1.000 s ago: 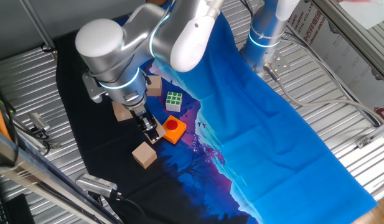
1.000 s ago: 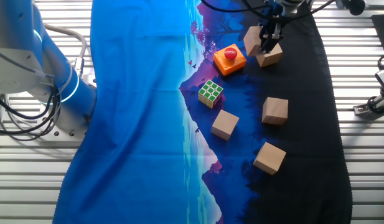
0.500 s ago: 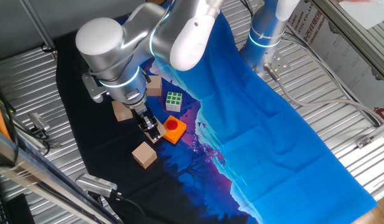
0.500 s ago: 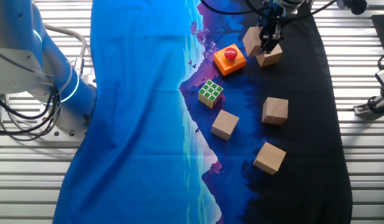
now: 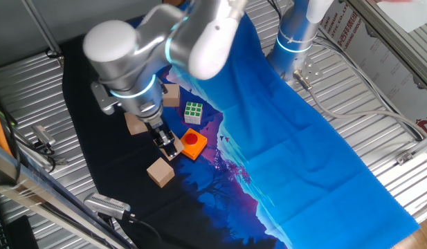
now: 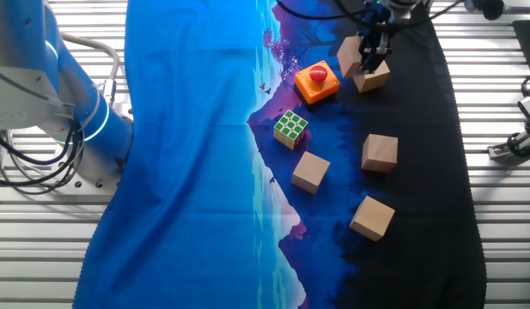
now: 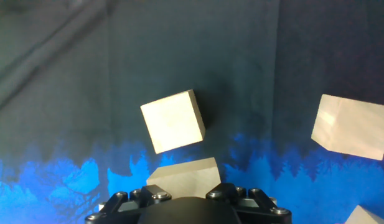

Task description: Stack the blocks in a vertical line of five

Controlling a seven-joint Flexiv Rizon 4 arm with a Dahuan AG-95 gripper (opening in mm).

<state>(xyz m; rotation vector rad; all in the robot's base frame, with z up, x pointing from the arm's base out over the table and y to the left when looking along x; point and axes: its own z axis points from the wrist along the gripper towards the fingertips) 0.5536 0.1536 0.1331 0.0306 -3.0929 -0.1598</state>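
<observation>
Several plain tan wooden blocks lie on the dark cloth. My gripper (image 5: 169, 146) points down beside the flat orange block and is shut on one block (image 6: 348, 56), which fills the bottom of the hand view (image 7: 183, 174). Another block (image 6: 372, 79) sits on the cloth just past the held one and shows ahead in the hand view (image 7: 173, 121). Three more blocks lie apart: one (image 6: 380, 153) on the black part, one (image 6: 310, 172) near the puzzle cube, and one (image 6: 372, 217) further along. My fingertips are hidden in the hand view.
The orange block with a red button (image 6: 317, 82) stands right next to the gripper. The green-and-white puzzle cube (image 6: 290, 128) lies at the edge of the blue cloth (image 6: 196, 154). Metal slats and cables border the cloth.
</observation>
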